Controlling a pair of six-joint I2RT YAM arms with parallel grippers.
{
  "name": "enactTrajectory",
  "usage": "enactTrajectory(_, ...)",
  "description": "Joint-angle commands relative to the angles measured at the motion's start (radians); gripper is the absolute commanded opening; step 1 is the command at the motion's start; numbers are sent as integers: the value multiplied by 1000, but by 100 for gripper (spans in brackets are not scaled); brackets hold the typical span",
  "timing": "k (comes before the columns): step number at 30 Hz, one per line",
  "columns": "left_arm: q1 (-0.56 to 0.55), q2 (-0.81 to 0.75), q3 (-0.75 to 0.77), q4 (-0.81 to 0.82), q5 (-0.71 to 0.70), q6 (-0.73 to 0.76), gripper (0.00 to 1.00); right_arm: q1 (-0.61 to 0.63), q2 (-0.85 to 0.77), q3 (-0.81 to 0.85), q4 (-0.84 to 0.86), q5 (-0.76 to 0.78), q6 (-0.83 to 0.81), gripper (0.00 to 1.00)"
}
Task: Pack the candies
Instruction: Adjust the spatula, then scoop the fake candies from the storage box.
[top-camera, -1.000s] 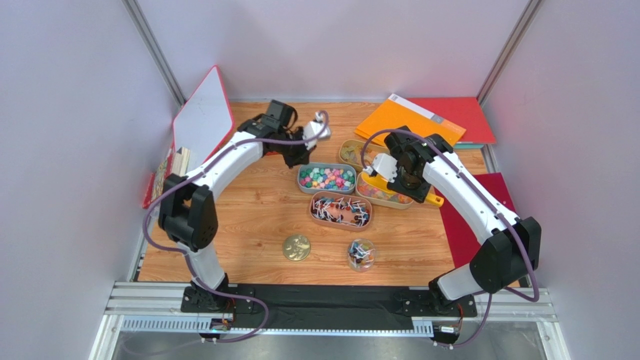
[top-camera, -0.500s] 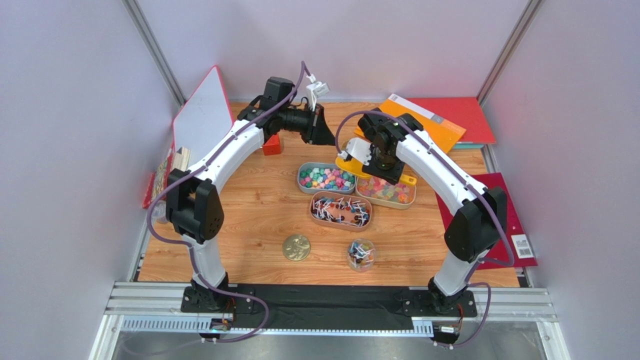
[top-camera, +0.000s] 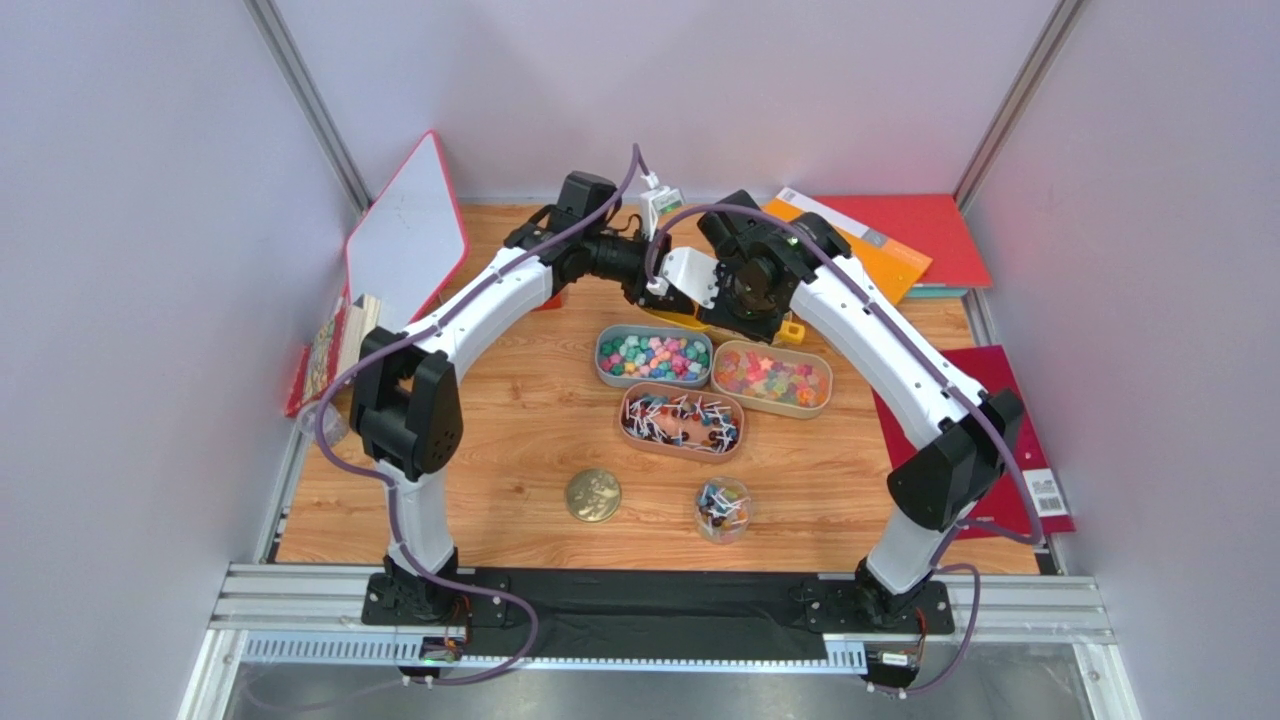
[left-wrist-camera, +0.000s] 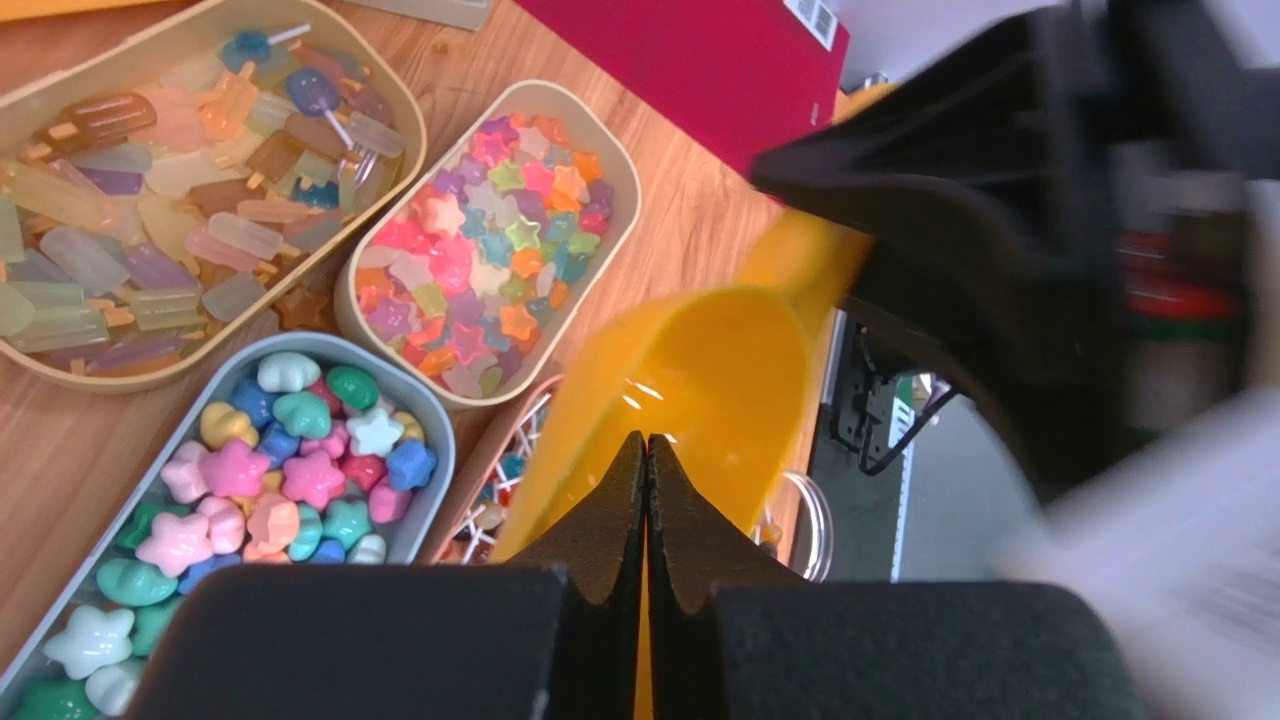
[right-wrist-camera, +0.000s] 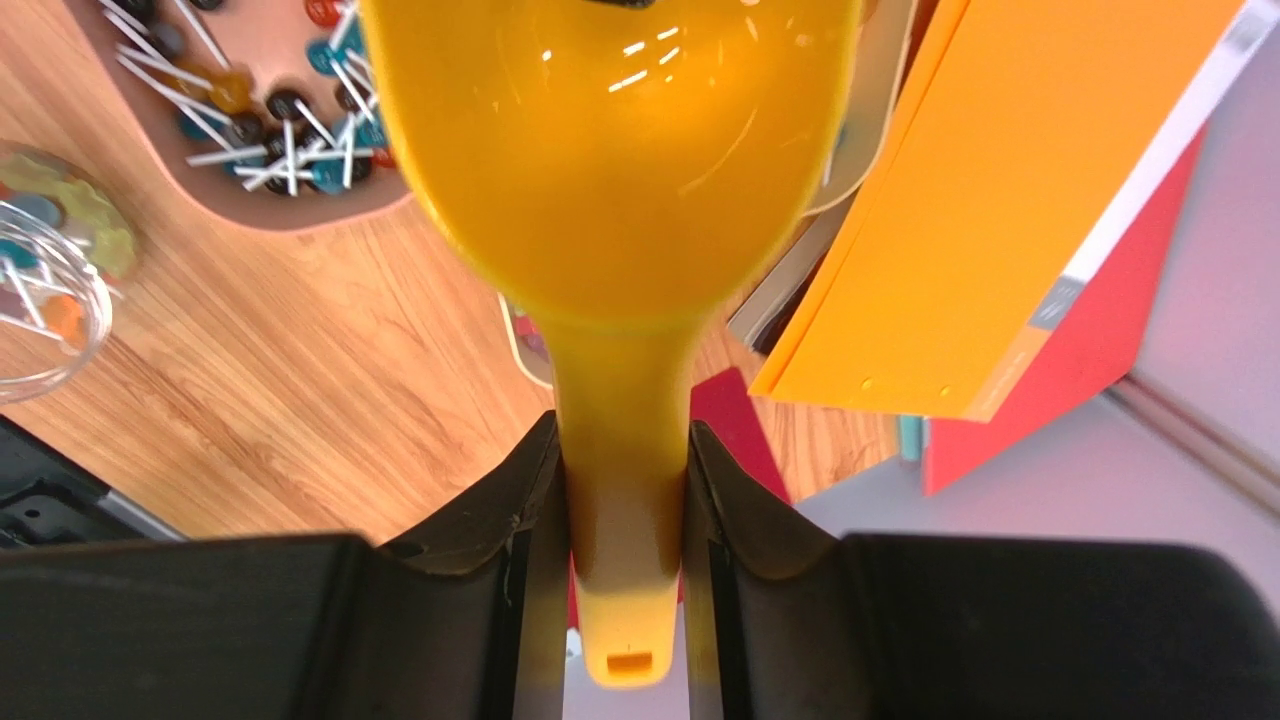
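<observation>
Scoop (right-wrist-camera: 616, 180) has swung leftward, now near closed left end effector (left-wrist-camera: 646, 458).

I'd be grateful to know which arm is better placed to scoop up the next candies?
Probably the right. The right gripper grips the yellow scoop near the candies; the left gripper is shut and empty.
</observation>
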Motion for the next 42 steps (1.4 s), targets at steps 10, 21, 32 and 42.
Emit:
enactTrajectory(10,-18,31,-5,-17,-30,55,0,14,-256,34,187,-198,10,0)
enactTrajectory(21,69,-90,45,-135,-230,326,0,11,-204,-88,37,-187,-93,0)
enactTrajectory(32,117,-155,-314,-103,-473,434,0,5,-48,-53,-92,-72,-239,0)
enactTrajectory(42,157,-116,-350,-43,-475,415,0,0,98,66,-133,32,-303,0)
